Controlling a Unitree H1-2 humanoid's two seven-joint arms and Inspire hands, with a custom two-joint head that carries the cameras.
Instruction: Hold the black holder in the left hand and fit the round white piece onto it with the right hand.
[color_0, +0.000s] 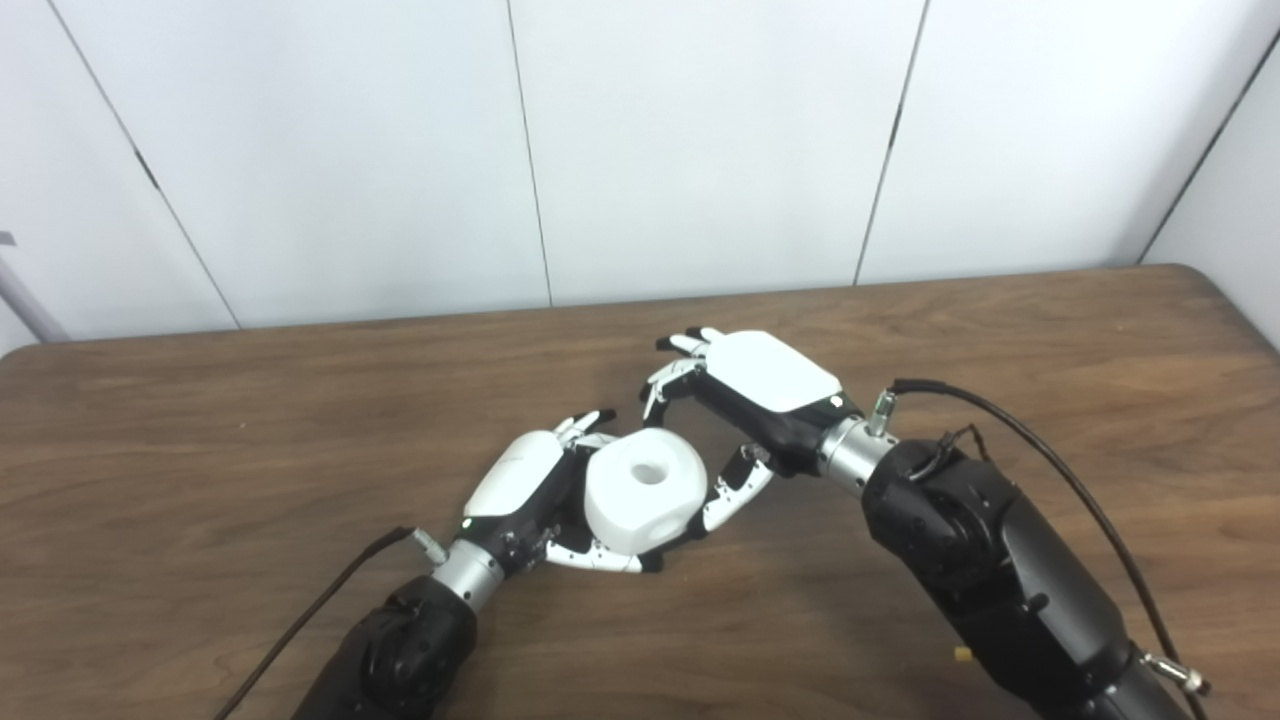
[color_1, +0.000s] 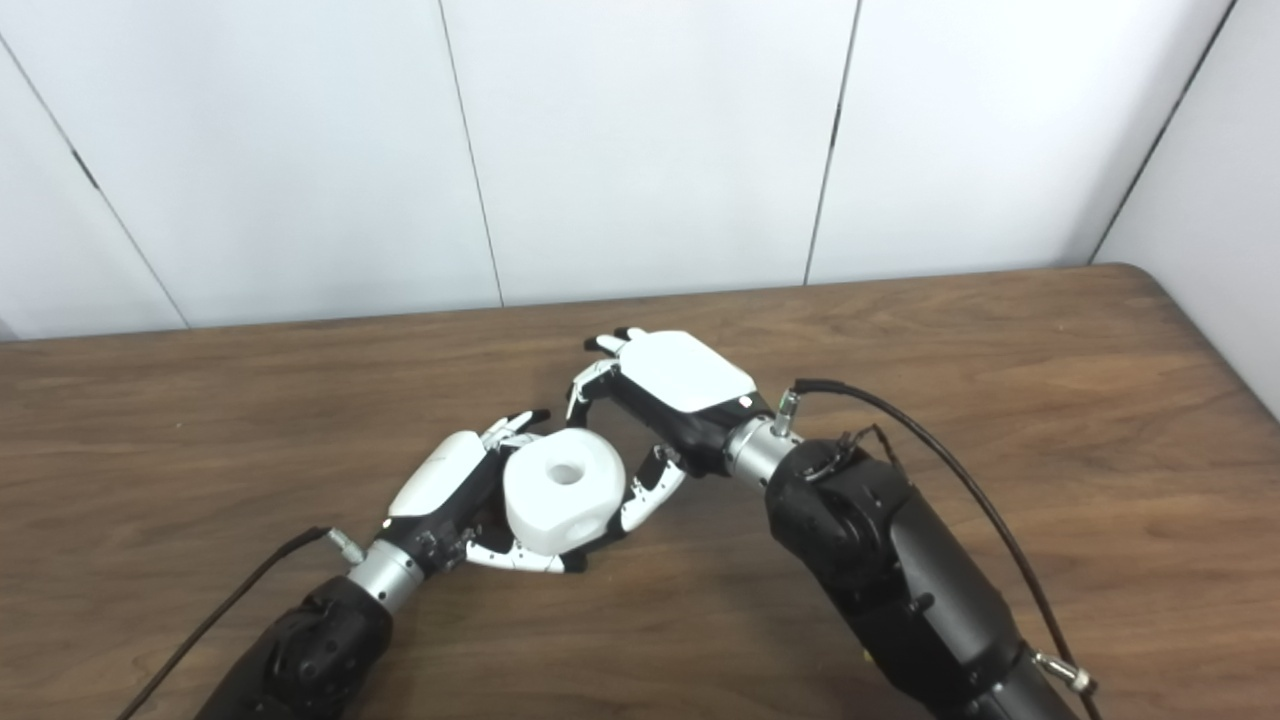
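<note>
The round white piece (color_0: 645, 497) is being gripped by the left hand (color_0: 540, 495), fingers curled around it, just above the wooden surface (color_0: 200, 450). The right hand (color_0: 745, 400) is being held with its thumb and a curled finger around the piece, at its right side and top.

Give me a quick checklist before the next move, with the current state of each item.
1. Left hand wrapped around the round white piece: ok.
2. Black holder in view: not ok, none visible.
3. Hole in the white piece facing up: ok.
4. Right hand at the white piece, thumb and a curled finger around it: ok.
5. Right thumb touching the white piece: cannot tell.
6. White piece lifted off the table: cannot tell.
</note>
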